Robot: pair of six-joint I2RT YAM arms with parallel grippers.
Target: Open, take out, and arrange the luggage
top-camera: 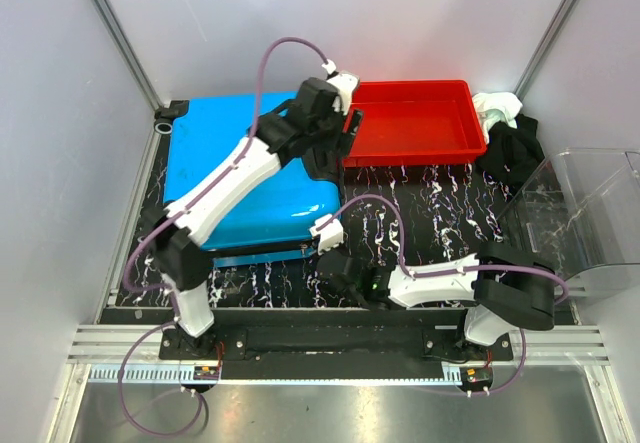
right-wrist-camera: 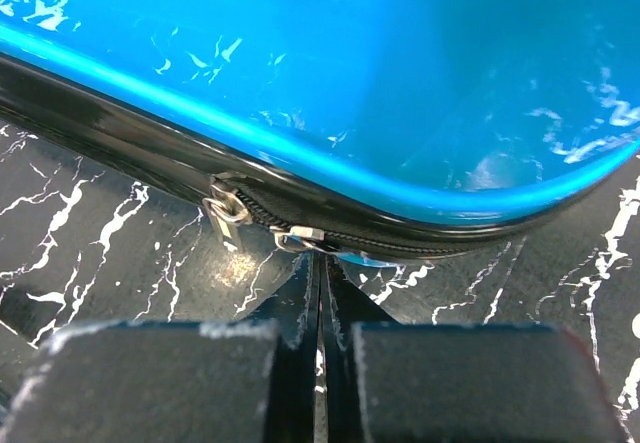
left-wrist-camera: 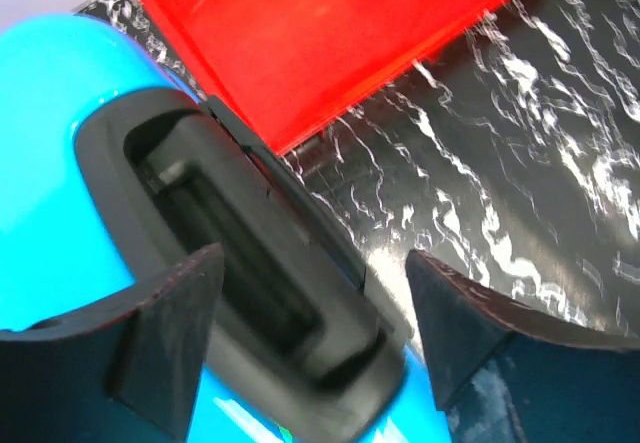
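Note:
The luggage [top-camera: 235, 178] is a bright blue hard-shell suitcase lying flat and zipped on the left of the table. My left gripper [top-camera: 328, 158] hangs open over its right edge. In the left wrist view the black recessed handle [left-wrist-camera: 230, 223] on the blue shell [left-wrist-camera: 50, 163] sits between the spread fingers of that gripper [left-wrist-camera: 315, 258]. My right gripper [top-camera: 326, 253] is at the front right corner. In the right wrist view its jaws [right-wrist-camera: 322, 263] are shut, tips pinching a metal zipper pull [right-wrist-camera: 300, 236] under the shell [right-wrist-camera: 350, 63]. A second pull [right-wrist-camera: 225, 213] hangs just left.
An empty red tray [top-camera: 410, 123] stands right behind the suitcase's right edge, close to the left gripper, and shows as a red tray [left-wrist-camera: 320, 33] in the left wrist view. Black and white cloths [top-camera: 505, 138] lie at the back right. A clear plastic bin [top-camera: 590, 223] stands at the right edge.

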